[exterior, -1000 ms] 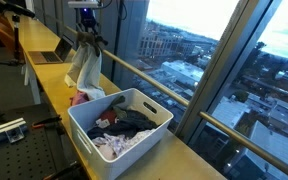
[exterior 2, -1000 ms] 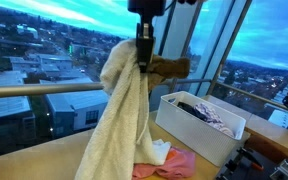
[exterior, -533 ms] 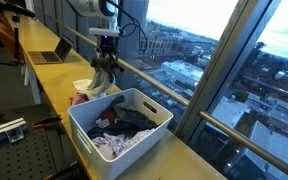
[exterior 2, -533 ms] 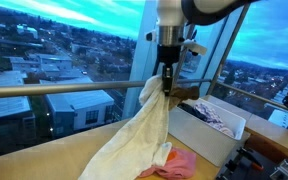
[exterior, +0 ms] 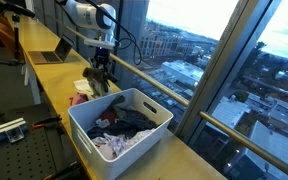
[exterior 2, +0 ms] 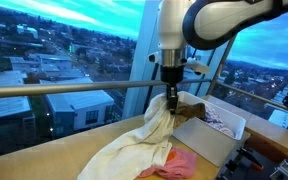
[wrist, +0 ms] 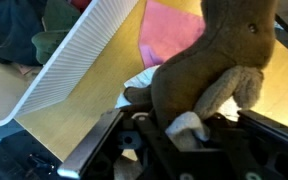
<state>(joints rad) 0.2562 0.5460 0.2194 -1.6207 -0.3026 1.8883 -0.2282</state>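
Observation:
My gripper (exterior 2: 171, 96) hangs low over the wooden counter, just beside the white basket (exterior 2: 216, 140). It is shut on a cream towel (exterior 2: 134, 150), whose lower part lies spread on the counter. A brown stuffed toy animal (exterior 2: 192, 108) is bunched in the same grip. In the wrist view the brown stuffed toy (wrist: 224, 50) fills the space in front of the gripper (wrist: 184, 128), with a fold of cream fabric pinched between the jaws. A pink cloth (exterior 2: 176, 162) lies on the counter under the towel. In an exterior view the gripper (exterior: 100, 76) sits just behind the basket (exterior: 144, 108).
The basket holds several crumpled clothes (exterior: 119, 130). A laptop (exterior: 54, 52) stands farther along the counter (exterior: 49, 85). Large windows with a metal rail (exterior 2: 64, 90) run along the counter's far side. A perforated metal table (exterior: 4, 132) is below.
The gripper has come down toward the counter next to the basket. The towel, hanging full length before, now lies partly spread on the counter.

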